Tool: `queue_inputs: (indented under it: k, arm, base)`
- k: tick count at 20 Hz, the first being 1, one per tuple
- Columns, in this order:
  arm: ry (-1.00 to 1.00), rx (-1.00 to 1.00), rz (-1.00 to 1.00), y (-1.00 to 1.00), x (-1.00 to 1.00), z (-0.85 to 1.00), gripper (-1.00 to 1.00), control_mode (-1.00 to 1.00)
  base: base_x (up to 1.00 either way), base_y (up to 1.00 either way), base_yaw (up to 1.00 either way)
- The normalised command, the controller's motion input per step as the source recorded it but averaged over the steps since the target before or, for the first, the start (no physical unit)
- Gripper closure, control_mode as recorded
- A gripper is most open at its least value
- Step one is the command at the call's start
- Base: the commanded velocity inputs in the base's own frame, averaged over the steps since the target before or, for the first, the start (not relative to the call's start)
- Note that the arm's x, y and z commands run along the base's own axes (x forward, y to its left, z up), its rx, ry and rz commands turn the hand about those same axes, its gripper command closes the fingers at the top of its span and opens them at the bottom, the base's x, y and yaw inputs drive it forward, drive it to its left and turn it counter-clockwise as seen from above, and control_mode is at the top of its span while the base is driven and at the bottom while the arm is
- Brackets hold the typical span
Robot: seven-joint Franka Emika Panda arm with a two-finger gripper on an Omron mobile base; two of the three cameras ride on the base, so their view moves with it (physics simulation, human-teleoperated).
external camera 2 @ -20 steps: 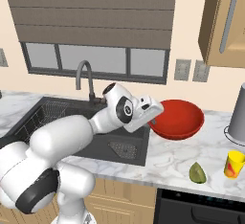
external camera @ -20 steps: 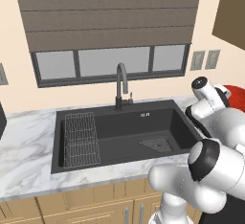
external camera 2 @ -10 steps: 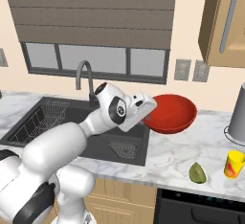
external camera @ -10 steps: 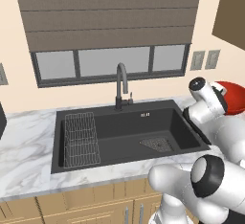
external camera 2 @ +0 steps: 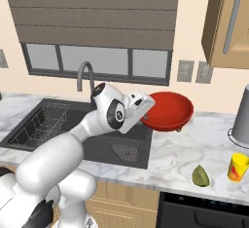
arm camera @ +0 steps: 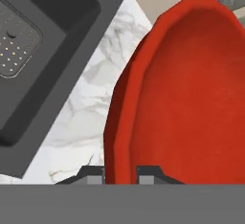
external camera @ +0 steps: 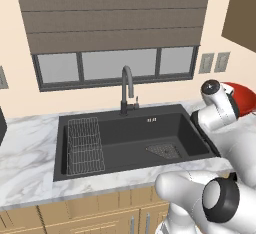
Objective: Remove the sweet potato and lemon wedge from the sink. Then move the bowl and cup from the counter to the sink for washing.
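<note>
The bowl (external camera 2: 168, 111) is pinched by its near rim between the two fingertips of the gripper (arm camera: 120, 173): the hand view shows one dark tip on each side of the red wall, the jaws drawn in narrow with only the rim's thickness between them. In the right base view the bowl hangs off the end of the hand, tilted a little, and looks to be lifted clear of the marble counter (external camera 2: 194, 154) (its underside seems to float above the stone, though I cannot be sure of the gap).

Just behind and below the hand lies the sink (external camera: 135, 138), its dark basin apparently free of loose food, with the wire rack (external camera: 84, 145) at the far end from the gripper and the drain grate (external camera: 164, 150) in the corner nearer to it. The faucet (external camera: 126, 90) stands at the basin's back edge.

Well out beyond the bowl, toward the counter's front, sit the lemon wedge (external camera 2: 201, 175) and the cup (external camera 2: 238, 166), near each other but apart.

By my judgement the clearing-out part is done and the bowl's transfer is in hand. The next move calls for carrying the bowl back over the basin's rim, keeping it level enough not to slip from so thin a hold, then lowering it to the floor of the sink before the jaws part. The cup waits after that.
</note>
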Motion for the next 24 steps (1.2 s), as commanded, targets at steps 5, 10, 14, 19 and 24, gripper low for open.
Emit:
queue_inputs:
  k: [5,10,14,19,24]
  arm:
    - [0.06,0.0,0.13,0.19,-0.06,0.08,1.0,-1.0]
    - [0.07,0.0,0.12,0.2,-0.07,0.03,1.0,-1.0]
    - [0.06,0.0,0.11,0.18,-0.07,0.03,1.0,-1.0]
    - [0.02,0.02,0.09,0.18,-0.06,0.02,1.0,-1.0]
    - [0.0,0.08,0.07,0.18,-0.02,0.0,1.0,-1.0]
  base:
    - [0.0,0.0,0.0]
    - [0.0,0.0,0.0]
    - [0.0,0.0,0.0]
    - [0.0,0.0,0.0]
    - [0.0,0.0,0.0]
